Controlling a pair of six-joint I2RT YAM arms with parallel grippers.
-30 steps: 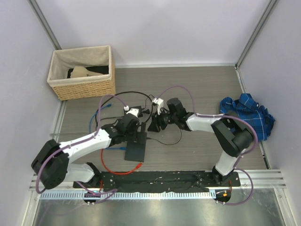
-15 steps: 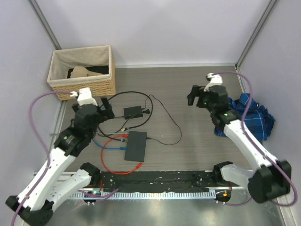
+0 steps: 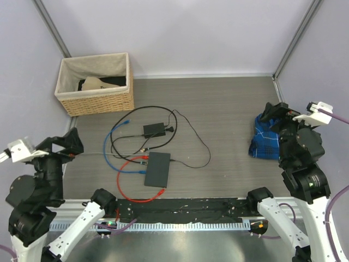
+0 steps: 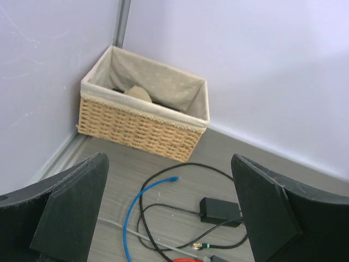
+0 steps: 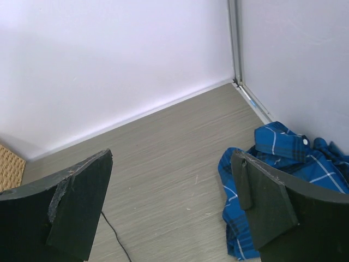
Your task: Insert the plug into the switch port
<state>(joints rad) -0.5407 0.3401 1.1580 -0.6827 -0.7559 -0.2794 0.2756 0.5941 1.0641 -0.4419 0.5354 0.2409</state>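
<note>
At the table's centre, the switch [image 3: 157, 168] lies flat, the red cable [image 3: 126, 192] and blue cable [image 3: 110, 143] ending by its nine-o'clock edge; bare wood spreads toward one o'clock; the left gripper [image 4: 169, 210], at eight o'clock, gapes wide, empty; the right gripper [image 5: 172, 202], at two o'clock, likewise.

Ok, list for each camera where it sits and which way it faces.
Top: above and behind the arms, looking down on the table and the switch; both arms show at the bottom corners, with the left gripper and right gripper open.
Left wrist: on the left arm, facing the far left corner and the basket; its own fingers frame the view.
Right wrist: on the right arm, facing the far right corner and the blue shirt; its own fingers show.
Shared: top and left wrist both see the basket; top and right wrist both see the blue shirt.
</note>
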